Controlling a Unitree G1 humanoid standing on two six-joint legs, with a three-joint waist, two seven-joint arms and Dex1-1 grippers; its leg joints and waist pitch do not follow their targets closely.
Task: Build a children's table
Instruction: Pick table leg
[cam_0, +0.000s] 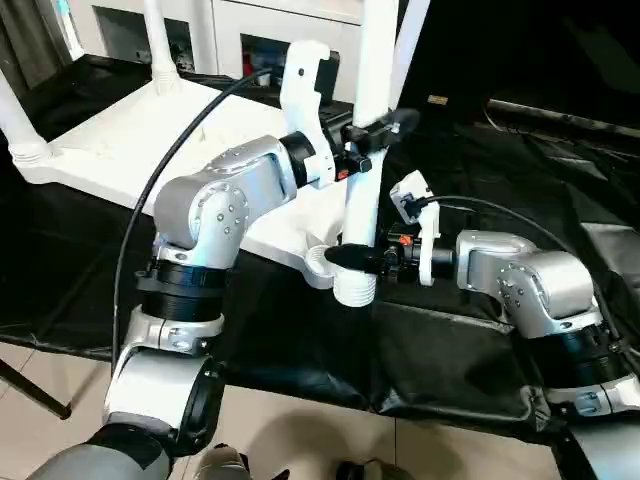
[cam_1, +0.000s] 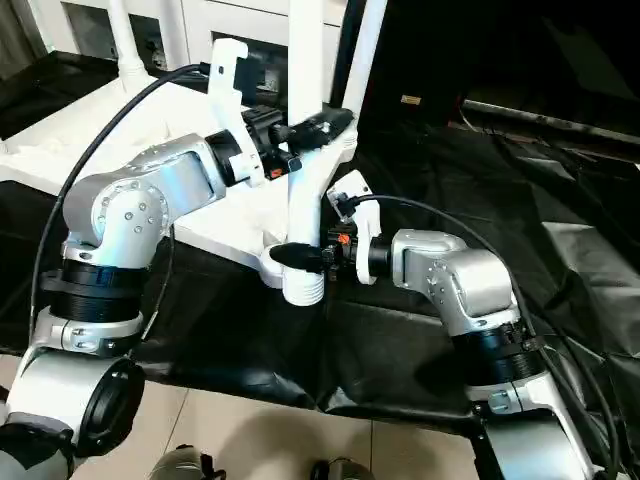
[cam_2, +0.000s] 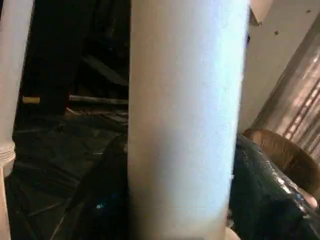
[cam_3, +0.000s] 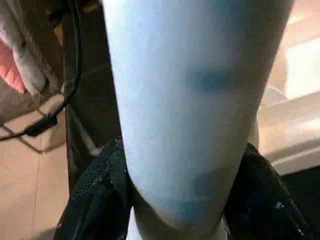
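Big black-draped work table (cam_0: 470, 350) across the whole scene, cloth creased and glossy. On it, upside down, the white tabletop (cam_0: 120, 140): rectangular, raised rim, rounded corner sockets, lying at the table's left half and reaching toward the middle. Near corner socket (cam_0: 322, 262) jutting out over the black cloth.

Standing upright at that near corner, a long white tube leg (cam_0: 362, 150), smooth, slightly tapered, with a ribbed threaded end (cam_0: 354, 288) at the bottom, just beside the socket and a little lower than it; seated or not, cannot tell. Farther legs (cam_0: 158, 40) already upright in the far corners, another at the left corner (cam_0: 20, 125).

Left gripper (cam_0: 372, 135) closed around the leg high up, black fingers on either side of the tube. Right gripper (cam_0: 352, 258) clamped on the same leg low down, just above the ribbed end, fingers (cam_3: 97, 195) hugging both sides of the tube in the right wrist view. Leg (cam_2: 185, 120) broad and close in the left wrist view.

In the way: silver left forearm (cam_0: 215, 205) and its black cable (cam_0: 165, 165) covering the tabletop's middle; right forearm (cam_0: 530, 285) lying across the cloth at right. Behind the table, white cabinets (cam_0: 250, 30). Tiled floor (cam_0: 300, 440) below the table's front edge.
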